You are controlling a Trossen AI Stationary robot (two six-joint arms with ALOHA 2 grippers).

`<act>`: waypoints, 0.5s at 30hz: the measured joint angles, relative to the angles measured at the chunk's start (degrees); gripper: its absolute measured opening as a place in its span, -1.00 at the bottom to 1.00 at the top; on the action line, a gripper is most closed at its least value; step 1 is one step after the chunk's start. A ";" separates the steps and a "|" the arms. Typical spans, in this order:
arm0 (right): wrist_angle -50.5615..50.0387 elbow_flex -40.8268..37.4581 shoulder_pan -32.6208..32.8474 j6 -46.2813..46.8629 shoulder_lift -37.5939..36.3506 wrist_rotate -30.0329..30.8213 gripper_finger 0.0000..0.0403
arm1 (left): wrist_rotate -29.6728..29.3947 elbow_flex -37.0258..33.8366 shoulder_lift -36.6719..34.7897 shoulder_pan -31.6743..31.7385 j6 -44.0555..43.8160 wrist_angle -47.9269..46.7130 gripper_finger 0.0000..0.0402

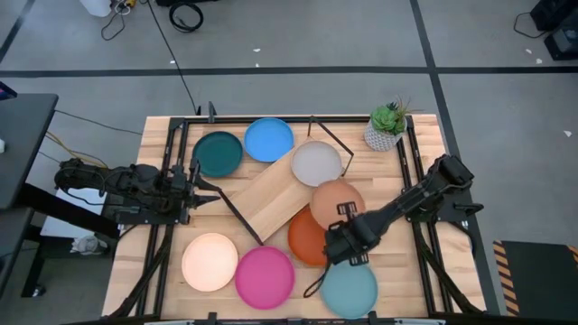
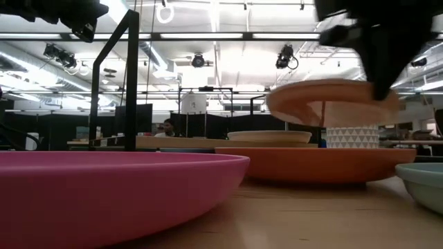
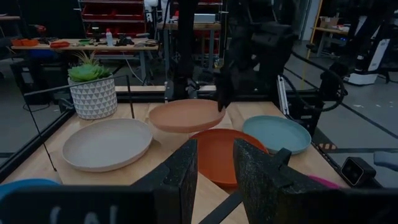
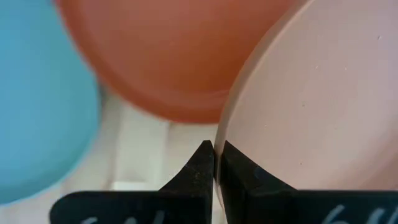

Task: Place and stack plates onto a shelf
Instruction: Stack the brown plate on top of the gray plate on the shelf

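My right gripper (image 1: 347, 218) is shut on the tan-brown plate (image 1: 336, 200), held above the orange plate (image 1: 305, 238); the tan-brown plate also shows in the low view (image 2: 325, 102) and the left wrist view (image 3: 185, 115). The shelf (image 1: 271, 194) lies slantwise at mid-table. The dark teal (image 1: 218, 153) and blue plates lie beyond it, the grey plate on it. The cream (image 1: 209, 262), magenta (image 1: 265, 276) and light blue (image 1: 349, 289) plates lie near the front edge. My left gripper (image 1: 200, 186) is open and empty left of the shelf. My right gripper pinches the tan-brown plate's rim (image 4: 221, 144) between its two fingers, on the plate's near side. The fingers point nearly straight down, the arm reaching in from the table's right side. The plate is lifted clear, roughly level, over the orange plate's far edge (image 2: 304, 151).
A small potted plant (image 1: 386, 126) stands at the far right corner. The shelf's black frame ends (image 1: 237, 215) stick up from the board. Black rails (image 1: 413, 158) run along the table's sides. A person (image 2: 166, 127) sits far off in the room.
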 joint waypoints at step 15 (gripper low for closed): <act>6.13 1.69 -21.13 -28.70 -0.02 0.18 -0.92 | 0.00 0.00 -0.01 0.00 -1.60 0.34 -0.45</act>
